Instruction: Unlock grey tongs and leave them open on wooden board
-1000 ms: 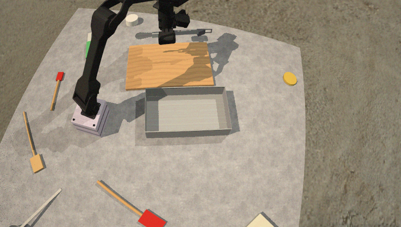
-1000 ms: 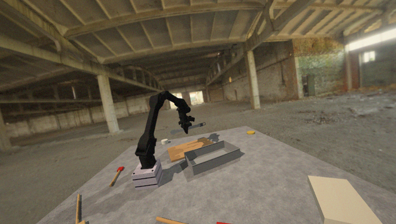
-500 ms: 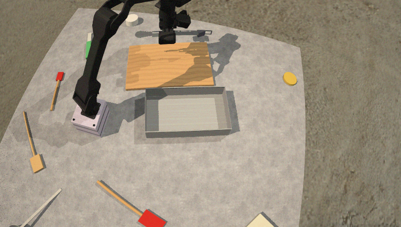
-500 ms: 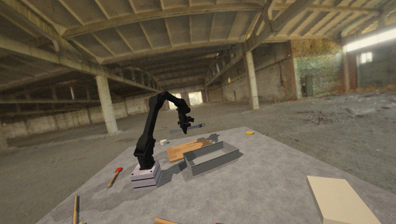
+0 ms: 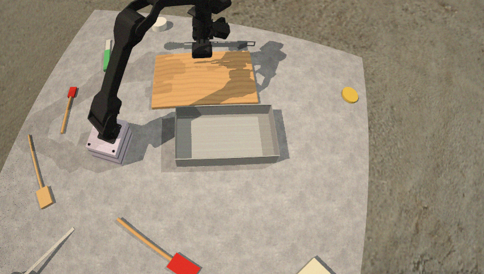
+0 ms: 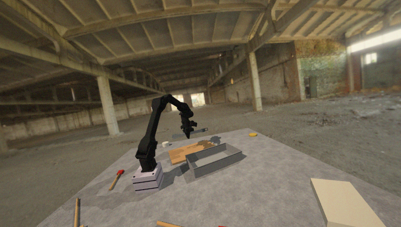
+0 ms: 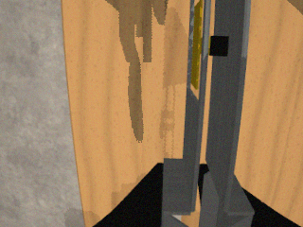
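My gripper (image 5: 202, 51) (image 6: 187, 134) (image 7: 182, 172) is shut on the grey tongs (image 5: 242, 44) (image 6: 203, 130) (image 7: 227, 89). It holds them about level, in the air over the far edge of the wooden board (image 5: 204, 81) (image 6: 182, 153) (image 7: 108, 89). In the wrist view the two tong arms run close together with a narrow gap, and a yellow lock piece (image 7: 197, 44) sits between them. The tongs do not touch the board. The grey roasting tin (image 5: 227, 109) (image 6: 213, 165) stands empty just in front of the board.
A white puck (image 5: 158, 24) (image 6: 165, 144) and a green-white stick (image 5: 107, 54) lie behind and left of the board. A yellow disc (image 5: 349, 94) (image 6: 252, 134) lies far right. Spatulas (image 5: 68, 108) (image 5: 39, 176) (image 5: 176, 261) and a cream slab (image 6: 343, 205) lie nearer the front.
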Motion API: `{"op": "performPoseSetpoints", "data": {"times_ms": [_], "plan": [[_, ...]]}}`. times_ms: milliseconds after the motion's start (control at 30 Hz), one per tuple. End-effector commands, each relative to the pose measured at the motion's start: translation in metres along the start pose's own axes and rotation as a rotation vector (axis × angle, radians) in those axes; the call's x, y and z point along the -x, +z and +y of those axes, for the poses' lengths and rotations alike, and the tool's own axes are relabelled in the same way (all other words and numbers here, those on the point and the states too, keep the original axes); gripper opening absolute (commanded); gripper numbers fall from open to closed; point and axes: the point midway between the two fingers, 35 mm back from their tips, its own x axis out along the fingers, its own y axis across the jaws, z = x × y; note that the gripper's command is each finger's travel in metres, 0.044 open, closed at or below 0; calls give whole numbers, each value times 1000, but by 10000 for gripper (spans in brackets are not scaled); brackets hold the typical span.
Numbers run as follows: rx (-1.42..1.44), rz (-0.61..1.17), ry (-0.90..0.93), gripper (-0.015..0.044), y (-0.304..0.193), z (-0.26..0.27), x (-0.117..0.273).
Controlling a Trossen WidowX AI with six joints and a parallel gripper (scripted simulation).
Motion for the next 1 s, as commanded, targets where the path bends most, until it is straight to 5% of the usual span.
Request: {"op": "performPoseSetpoints", "data": {"times_ms": [0,967], "plan": [[-6,-1,4,-150,0,1,-6],[-6,0,4,-150,-1,-1,-53]]}}
